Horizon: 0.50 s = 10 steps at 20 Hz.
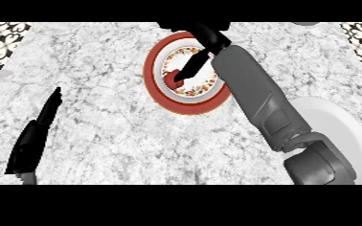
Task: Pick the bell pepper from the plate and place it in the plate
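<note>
A red-rimmed plate [157, 84] with a flowered inner band lies at the counter's middle back. A small red bell pepper [170, 75] sits at the left front of its inner part, mostly in view. My right hand [210, 37] comes over the plate from the far side, and its fingers [191, 66] and thumb reach down to the pepper. A plain white plate [331, 118] lies at the right, partly covered by my right forearm. My left hand [34, 136] rests at the left edge, open, its fingers straight and pointing away from me.
The counter is grey-white marble. Patterned patches show at the far left corner [13, 31] and the far right corner [351, 31]. My right forearm [258, 93] crosses the space between the two plates.
</note>
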Available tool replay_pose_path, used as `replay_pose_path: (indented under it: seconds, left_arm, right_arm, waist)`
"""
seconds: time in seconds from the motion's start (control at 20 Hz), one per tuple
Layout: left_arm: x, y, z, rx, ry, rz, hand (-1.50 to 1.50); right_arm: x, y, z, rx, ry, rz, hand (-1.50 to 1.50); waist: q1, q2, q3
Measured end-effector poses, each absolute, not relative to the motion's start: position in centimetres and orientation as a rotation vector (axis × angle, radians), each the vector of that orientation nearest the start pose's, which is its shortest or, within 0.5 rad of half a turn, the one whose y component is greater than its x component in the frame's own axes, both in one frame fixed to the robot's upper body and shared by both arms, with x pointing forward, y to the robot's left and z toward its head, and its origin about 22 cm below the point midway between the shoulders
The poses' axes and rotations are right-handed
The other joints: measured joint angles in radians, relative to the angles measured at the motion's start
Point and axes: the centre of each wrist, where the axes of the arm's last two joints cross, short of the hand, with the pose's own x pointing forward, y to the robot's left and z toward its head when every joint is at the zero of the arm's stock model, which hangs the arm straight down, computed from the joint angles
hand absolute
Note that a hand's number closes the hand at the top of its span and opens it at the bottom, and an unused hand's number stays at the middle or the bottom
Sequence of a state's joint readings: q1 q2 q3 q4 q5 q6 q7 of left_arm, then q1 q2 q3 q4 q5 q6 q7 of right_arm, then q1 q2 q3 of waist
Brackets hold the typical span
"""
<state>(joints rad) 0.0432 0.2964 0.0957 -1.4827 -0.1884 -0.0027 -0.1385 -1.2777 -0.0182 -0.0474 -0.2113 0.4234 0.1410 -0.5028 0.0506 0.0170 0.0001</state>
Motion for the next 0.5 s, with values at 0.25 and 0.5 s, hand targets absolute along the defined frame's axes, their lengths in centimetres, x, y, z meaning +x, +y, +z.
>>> replay_pose_path:
  seconds: [0.25, 0.5]
  left_arm:
    - [22.7, 32.6, -0.4, 0.442, -1.545, -0.331, 0.0]
    - [23.1, 32.2, 0.2, 0.435, -1.559, -0.333, 0.0]
  right_arm:
    - [46.6, -12.1, 11.7, 0.124, -1.773, 0.79, -1.5]
    - [47.3, -17.7, 12.3, 0.207, -1.776, 0.602, -1.5]
  waist:
    - [0.0, 0.003, 0.0]
    - [0.013, 0.012, 0.001]
